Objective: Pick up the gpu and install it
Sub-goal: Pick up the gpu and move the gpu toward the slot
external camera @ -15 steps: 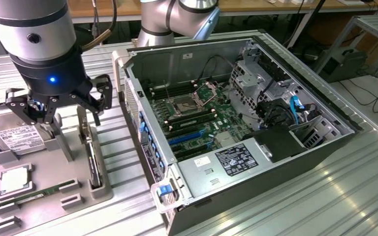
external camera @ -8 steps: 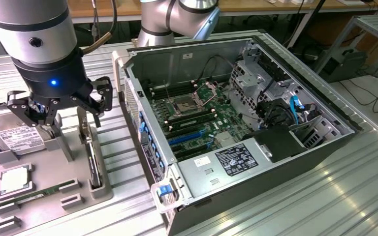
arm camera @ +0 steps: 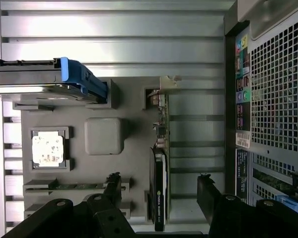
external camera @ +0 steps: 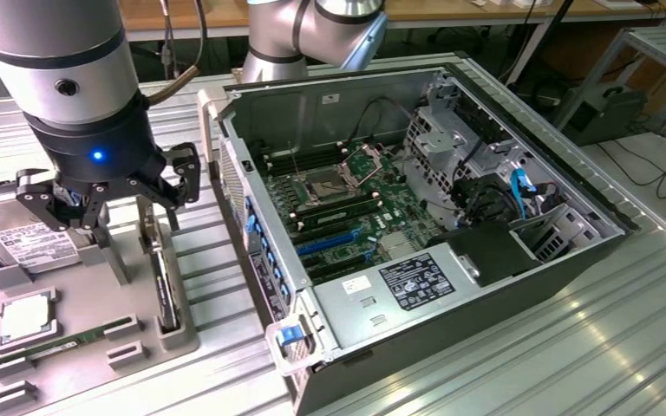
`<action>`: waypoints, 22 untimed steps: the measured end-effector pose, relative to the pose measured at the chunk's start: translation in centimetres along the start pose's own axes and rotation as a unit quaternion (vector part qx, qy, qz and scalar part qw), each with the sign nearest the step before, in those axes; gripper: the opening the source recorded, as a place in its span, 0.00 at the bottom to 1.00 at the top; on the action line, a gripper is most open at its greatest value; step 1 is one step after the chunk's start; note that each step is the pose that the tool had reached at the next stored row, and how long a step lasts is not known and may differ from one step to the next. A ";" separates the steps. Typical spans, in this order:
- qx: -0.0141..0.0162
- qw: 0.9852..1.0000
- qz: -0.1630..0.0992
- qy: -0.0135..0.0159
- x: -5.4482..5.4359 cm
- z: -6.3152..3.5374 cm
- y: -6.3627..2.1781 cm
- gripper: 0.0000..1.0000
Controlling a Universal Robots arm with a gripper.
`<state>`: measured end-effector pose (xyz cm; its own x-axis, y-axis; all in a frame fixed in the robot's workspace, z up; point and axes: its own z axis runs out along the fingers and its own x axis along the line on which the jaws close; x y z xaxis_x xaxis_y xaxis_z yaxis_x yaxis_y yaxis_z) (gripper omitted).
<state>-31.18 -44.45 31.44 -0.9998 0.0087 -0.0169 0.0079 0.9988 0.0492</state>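
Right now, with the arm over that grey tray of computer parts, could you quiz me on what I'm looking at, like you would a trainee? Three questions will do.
1. True or false: the gpu is already seated inside the computer case.
2. Pick one. The gripper is: A) shut on a memory stick; B) open above the parts tray; C) down inside the case.
3. Name it: the silver box with a white label, on the tray towards the exterior view's left.

Key: 1 false, it stands on edge in a tray slot. 2 B. 3 the hard drive.
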 end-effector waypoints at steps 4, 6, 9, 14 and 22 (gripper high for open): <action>0.000 1.000 -0.001 0.000 0.0 0.21 -0.20 0.72; 0.000 1.000 -0.001 0.000 0.0 0.32 -0.29 0.72; 0.000 1.000 -0.001 0.000 0.0 0.49 -0.39 0.72; 0.000 1.000 -0.002 0.000 0.0 0.82 -0.49 0.72; 0.000 1.000 -0.003 0.000 0.0 1.32 -0.61 0.72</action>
<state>-31.19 -45.00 30.10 -0.9999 0.0017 -0.0168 0.0009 0.9988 0.0491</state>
